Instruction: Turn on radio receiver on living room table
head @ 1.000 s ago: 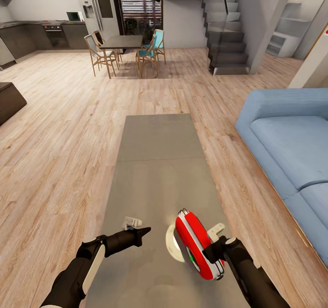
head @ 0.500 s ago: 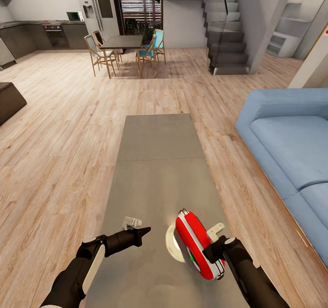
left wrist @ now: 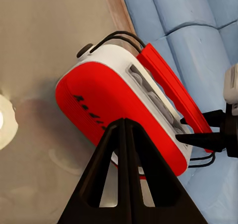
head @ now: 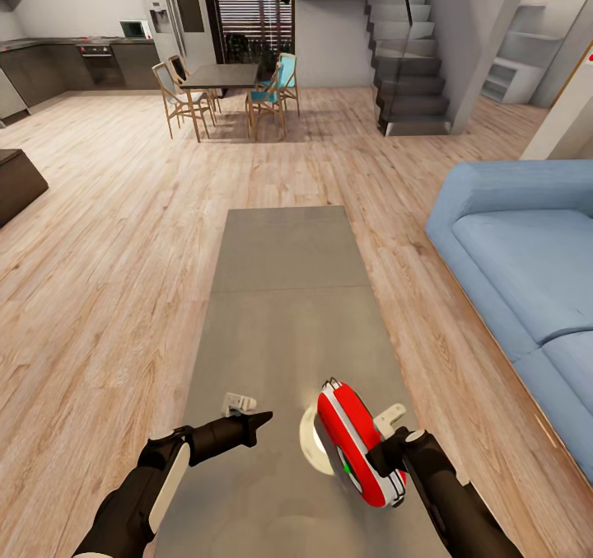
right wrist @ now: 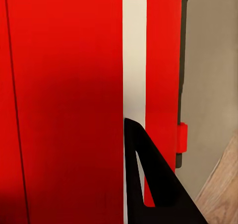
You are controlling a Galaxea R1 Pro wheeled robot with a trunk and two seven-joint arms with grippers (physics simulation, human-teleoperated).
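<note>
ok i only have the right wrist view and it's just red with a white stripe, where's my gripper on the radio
observer: In the left wrist view, the right gripper has its fingers around the radio's red carrying handle, near one end.
operator: where's the radio on the table
observer: At the near end of the table, toward the side that faces the sofa. It looks tipped up on edge.
operator: and the left gripper
observer: The left gripper is shut. It points at the radio from the other side, with a gap between them.
</note>
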